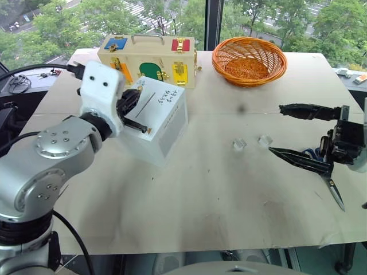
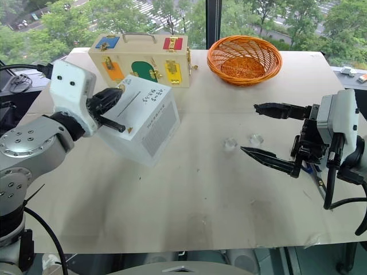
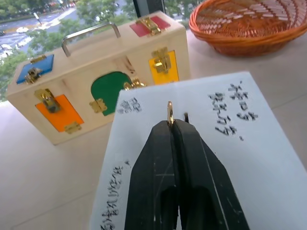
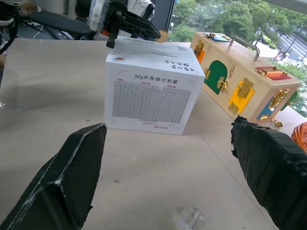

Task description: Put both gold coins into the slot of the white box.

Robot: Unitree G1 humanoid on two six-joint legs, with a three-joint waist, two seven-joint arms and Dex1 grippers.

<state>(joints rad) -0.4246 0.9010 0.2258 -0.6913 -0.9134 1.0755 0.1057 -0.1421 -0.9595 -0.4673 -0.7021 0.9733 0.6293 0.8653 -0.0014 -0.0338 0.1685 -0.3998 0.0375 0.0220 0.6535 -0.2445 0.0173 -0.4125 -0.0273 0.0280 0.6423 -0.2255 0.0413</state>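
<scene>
The left claw (image 3: 169,125) is clamped on a gold coin (image 3: 169,113), held edge-on above the white box (image 1: 163,123) on the worktop (image 1: 218,195). The slot (image 1: 144,105) runs lengthwise along the box's top face. The right claw (image 1: 289,130) stands wide, empty.

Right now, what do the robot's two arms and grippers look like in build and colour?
The left arm is silver-grey metal with round bolted joints, a white blocky wrist housing with two dark dots, and black cables trailing below. The left gripper has two smooth black tapering fingers. The right gripper has long black pointed fingers with textured inner pads, on a white wrist housing with a black cable.
</scene>
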